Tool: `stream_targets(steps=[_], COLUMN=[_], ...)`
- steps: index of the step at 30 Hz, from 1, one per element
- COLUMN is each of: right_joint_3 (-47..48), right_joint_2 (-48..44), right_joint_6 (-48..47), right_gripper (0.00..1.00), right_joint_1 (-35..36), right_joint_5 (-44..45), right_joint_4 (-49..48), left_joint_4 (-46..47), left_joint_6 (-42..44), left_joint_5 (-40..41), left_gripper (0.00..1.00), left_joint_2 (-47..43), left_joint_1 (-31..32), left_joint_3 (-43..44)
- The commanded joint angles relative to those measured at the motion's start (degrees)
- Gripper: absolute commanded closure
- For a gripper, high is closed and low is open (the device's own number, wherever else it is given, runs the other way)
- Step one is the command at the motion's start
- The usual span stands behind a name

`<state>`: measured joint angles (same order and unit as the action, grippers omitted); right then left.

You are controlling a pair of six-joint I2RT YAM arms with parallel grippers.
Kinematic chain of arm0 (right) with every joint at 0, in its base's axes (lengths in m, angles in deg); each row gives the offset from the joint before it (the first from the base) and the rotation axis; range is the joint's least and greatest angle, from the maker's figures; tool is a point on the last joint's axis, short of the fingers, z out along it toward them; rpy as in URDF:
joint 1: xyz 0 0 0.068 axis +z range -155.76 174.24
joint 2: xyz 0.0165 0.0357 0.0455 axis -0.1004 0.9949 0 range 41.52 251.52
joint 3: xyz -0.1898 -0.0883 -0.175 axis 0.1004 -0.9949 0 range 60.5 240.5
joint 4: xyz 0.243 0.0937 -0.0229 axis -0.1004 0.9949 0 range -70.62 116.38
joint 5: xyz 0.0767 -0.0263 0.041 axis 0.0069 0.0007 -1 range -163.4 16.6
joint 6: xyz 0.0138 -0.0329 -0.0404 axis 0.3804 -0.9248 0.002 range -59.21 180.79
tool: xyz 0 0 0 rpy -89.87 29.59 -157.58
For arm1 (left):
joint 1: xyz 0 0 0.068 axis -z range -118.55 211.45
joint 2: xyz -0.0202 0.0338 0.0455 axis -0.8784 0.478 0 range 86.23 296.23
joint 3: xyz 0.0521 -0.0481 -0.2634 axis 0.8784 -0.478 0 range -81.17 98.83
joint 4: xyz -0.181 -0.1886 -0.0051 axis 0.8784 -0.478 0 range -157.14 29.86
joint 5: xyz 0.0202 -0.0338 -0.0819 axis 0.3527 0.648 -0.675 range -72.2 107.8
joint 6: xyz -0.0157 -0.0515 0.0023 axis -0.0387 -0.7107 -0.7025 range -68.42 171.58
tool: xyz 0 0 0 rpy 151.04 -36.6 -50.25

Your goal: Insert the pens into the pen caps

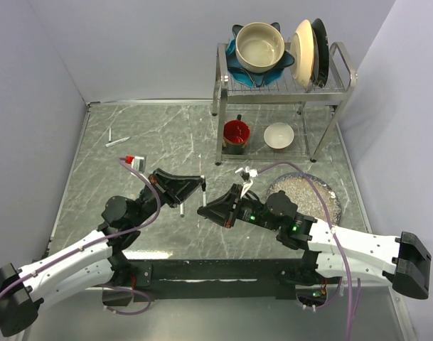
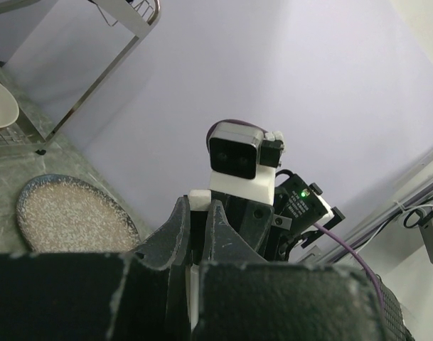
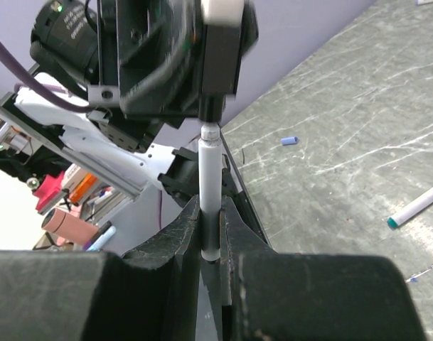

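My right gripper (image 3: 210,206) is shut on a thin white-grey pen (image 3: 210,185) that stands up between its fingers. The pen's tip meets a black pen cap (image 3: 212,110), which pokes out from under my left gripper's fingers (image 3: 220,50). In the top view the left gripper (image 1: 202,186) and right gripper (image 1: 204,210) face each other tip to tip over the middle of the table. In the left wrist view the left gripper (image 2: 196,206) has its jaws close together, and what they hold is mostly hidden. A teal-tipped pen (image 3: 415,210) and a blue pen cap (image 3: 290,141) lie loose on the table.
A metal dish rack (image 1: 344,67) at the back right carries a bowl and plates, with a red mug (image 1: 236,135) and a white bowl (image 1: 279,135) beneath it. A speckled plate (image 1: 323,195) lies beside the right arm. Another pen (image 1: 117,141) lies far left.
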<state>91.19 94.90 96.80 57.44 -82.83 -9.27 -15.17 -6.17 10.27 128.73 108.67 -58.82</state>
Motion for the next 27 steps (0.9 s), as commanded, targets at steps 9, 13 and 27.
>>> stream_targets(steps=[9,13,27], right_joint_3=[6.74,6.83,5.77], right_joint_2=[-2.05,-2.76,-4.61], right_joint_6=[-4.01,-5.07,-5.69], right_gripper=[1.00,1.00,1.00], right_joint_1=[0.43,0.43,0.43], right_joint_5=[5.65,6.00,5.21], right_joint_4=[2.89,4.12,5.96], left_joint_4=[1.88,0.91,1.88], left_joint_6=[0.19,1.42,1.85], left_joint_5=[-4.95,-4.86,-4.25], left_gripper=[0.99,0.99,0.54], left_joint_2=[0.92,-0.40,1.01], left_joint_1=[2.17,2.79,4.11], left_joint_3=[-2.40,-2.75,-1.52])
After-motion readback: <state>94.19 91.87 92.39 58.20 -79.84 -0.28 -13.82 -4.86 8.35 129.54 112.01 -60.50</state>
